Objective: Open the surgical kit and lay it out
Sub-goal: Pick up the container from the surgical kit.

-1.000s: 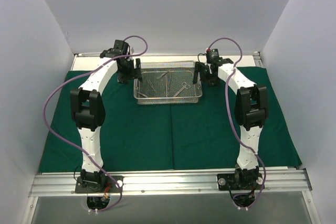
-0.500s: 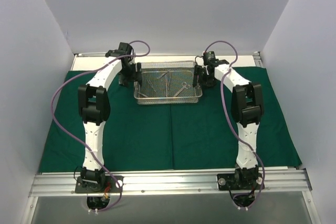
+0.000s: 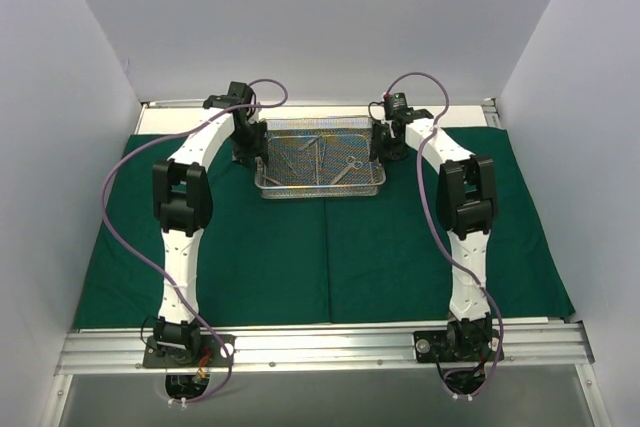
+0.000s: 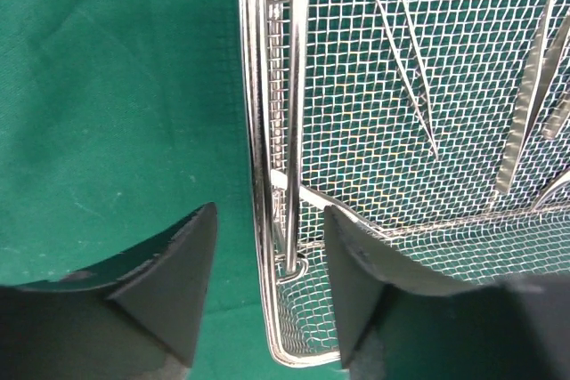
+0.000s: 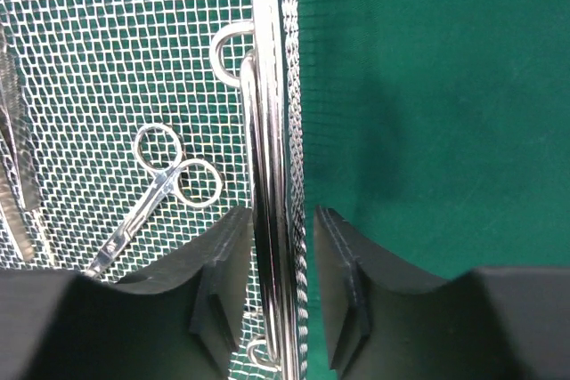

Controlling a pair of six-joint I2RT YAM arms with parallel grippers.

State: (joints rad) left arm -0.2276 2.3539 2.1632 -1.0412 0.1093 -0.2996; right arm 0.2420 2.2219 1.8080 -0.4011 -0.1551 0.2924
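Top external: left gripper [image 3: 253, 142], right gripper [image 3: 383, 141] nearer the tray [image 3: 322, 194] (astride its ends)

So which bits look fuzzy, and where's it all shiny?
Left wrist view: the black fingers up close look slightly soft, the mesh tray sharp. Right wrist view: bright glints run along the tray's rim. Top view: even light, only faint shadows on the green cloth.

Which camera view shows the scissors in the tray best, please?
The right wrist view: the scissors lie close up, both finger rings clear on the tray mesh. The top view shows the scissors only as a tiny glint. The left wrist view shows other slim tools, no recognisable scissors.
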